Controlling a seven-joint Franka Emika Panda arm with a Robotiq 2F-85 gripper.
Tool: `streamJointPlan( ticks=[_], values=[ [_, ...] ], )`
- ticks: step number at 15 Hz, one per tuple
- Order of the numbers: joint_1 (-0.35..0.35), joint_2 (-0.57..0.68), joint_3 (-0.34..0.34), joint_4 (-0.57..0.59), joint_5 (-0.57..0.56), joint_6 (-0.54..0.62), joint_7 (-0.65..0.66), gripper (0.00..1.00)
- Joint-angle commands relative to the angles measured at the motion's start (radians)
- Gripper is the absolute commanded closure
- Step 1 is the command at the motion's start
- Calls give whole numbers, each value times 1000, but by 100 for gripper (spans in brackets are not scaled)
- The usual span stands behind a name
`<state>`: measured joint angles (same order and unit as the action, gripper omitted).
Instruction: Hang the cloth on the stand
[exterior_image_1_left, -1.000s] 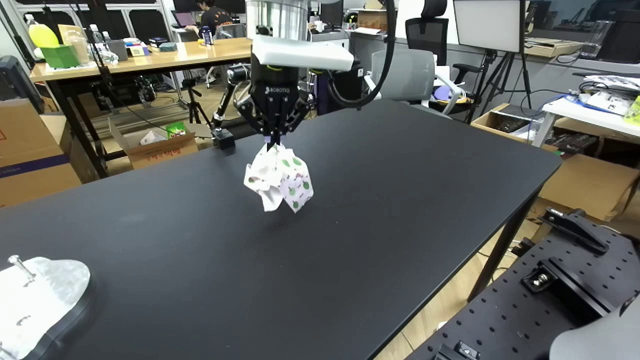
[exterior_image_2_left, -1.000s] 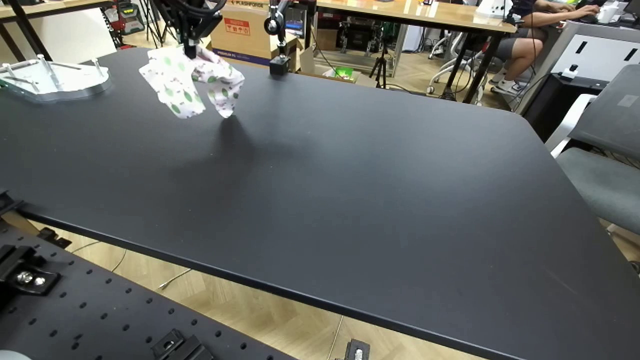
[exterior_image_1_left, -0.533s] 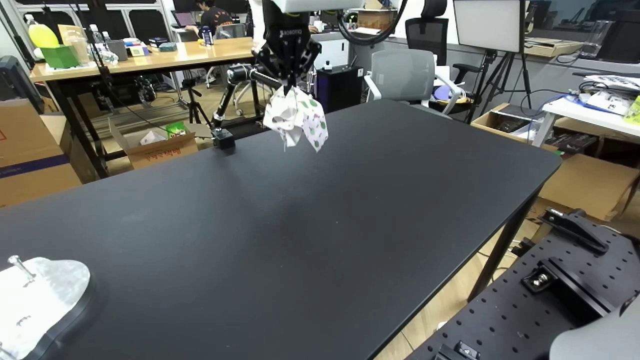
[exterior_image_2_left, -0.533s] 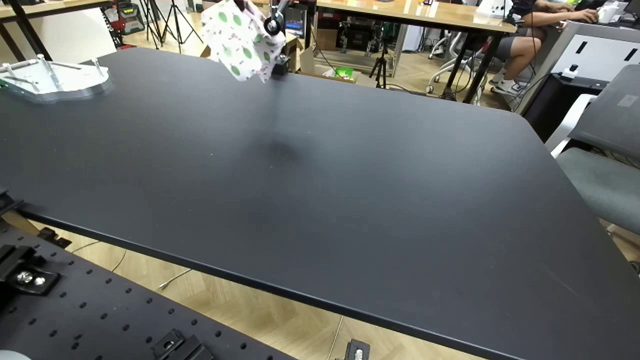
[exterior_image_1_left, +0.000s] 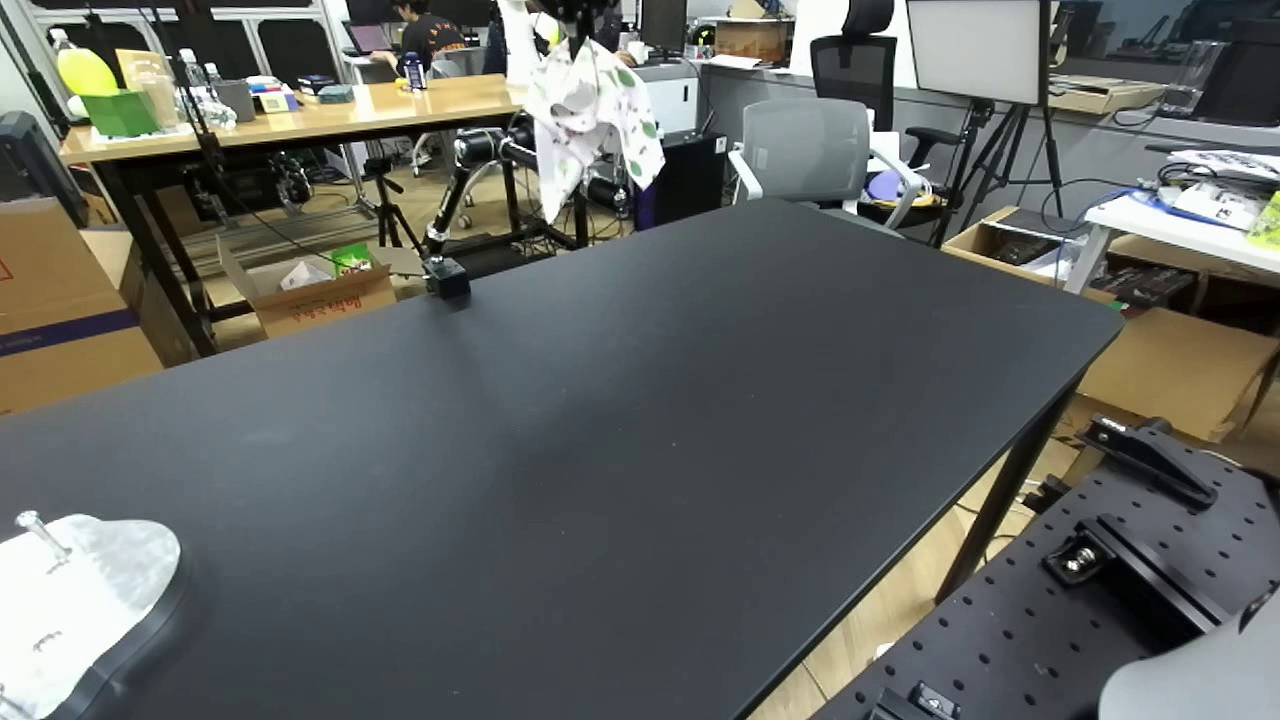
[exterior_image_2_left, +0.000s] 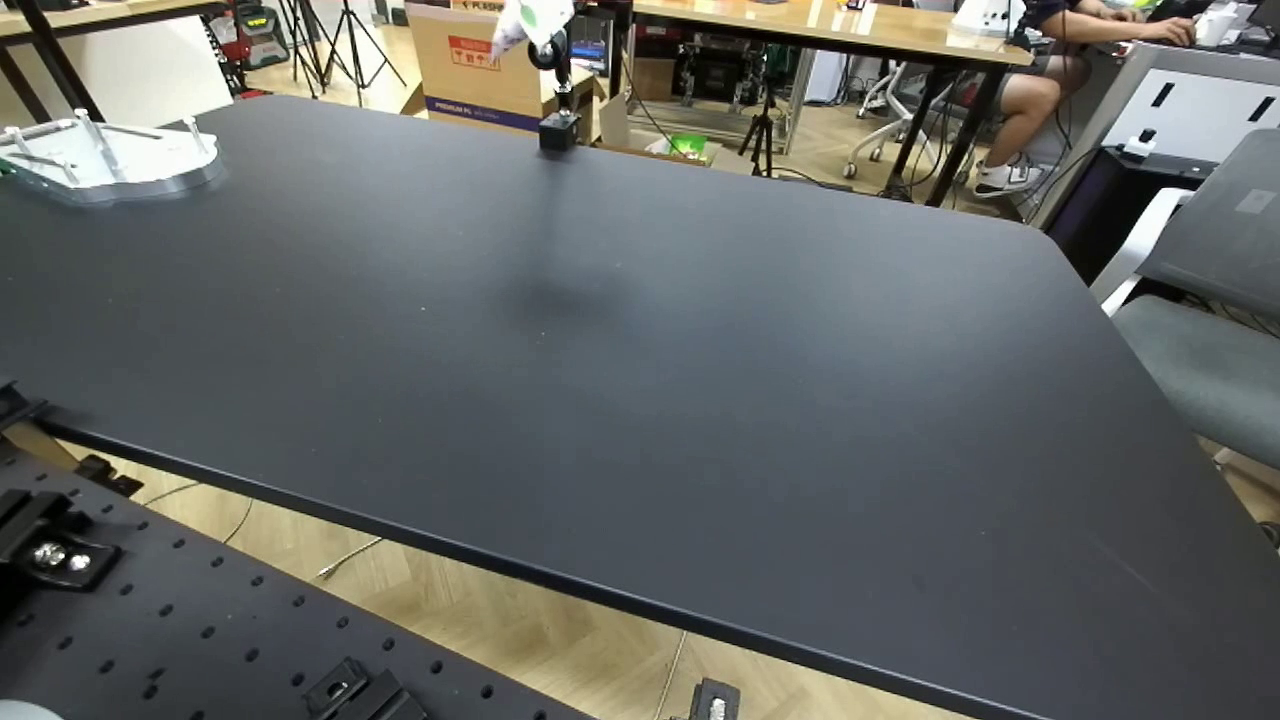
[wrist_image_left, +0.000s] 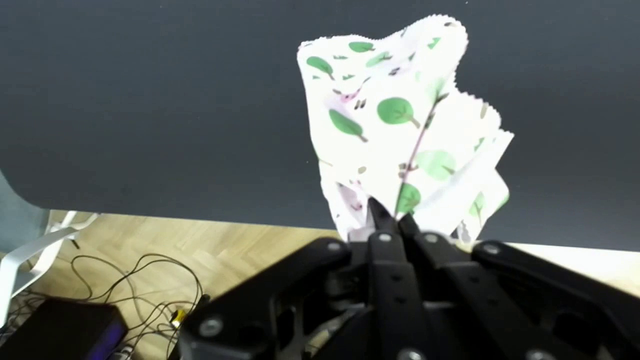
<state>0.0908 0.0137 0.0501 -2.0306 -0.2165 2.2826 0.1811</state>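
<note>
The cloth is white with green leaf prints. It hangs in folds from my gripper, high above the table's far edge in an exterior view (exterior_image_1_left: 595, 115). Only its lower tip shows at the top edge in an exterior view (exterior_image_2_left: 535, 20). In the wrist view the cloth (wrist_image_left: 395, 110) spreads out beyond the fingertips. My gripper (wrist_image_left: 395, 215) is shut on a pinched fold of it; the gripper's upper part is cut off in an exterior view (exterior_image_1_left: 580, 35). A pale, wavy-edged plate with upright pegs lies on the table, well away from the cloth. It is cut off at the left edge in an exterior view (exterior_image_2_left: 120, 155).
The black table (exterior_image_1_left: 600, 480) spreads below the cloth. A black jointed mount (exterior_image_1_left: 447, 275), seemingly the stand, is fixed at its far edge, close to the cloth. A perforated black board (exterior_image_1_left: 980, 590) runs along the near side. A grey chair (exterior_image_2_left: 1200, 270) stands at one end.
My gripper has risen with the cloth, clear off the table surface and towards its far edge. In an exterior view the cloth has nearly left the top of the picture. The stand has not moved.
</note>
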Motion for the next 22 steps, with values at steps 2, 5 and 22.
streamJointPlan(
  ticks=[2,5,22],
  values=[
    [-9,-18,6,103,-111,-78,64,99],
    [-18,-12,2,136,-127,-96,62,99],
    [-33,122,-7,92,-5,-48,-30,99]
  ],
)
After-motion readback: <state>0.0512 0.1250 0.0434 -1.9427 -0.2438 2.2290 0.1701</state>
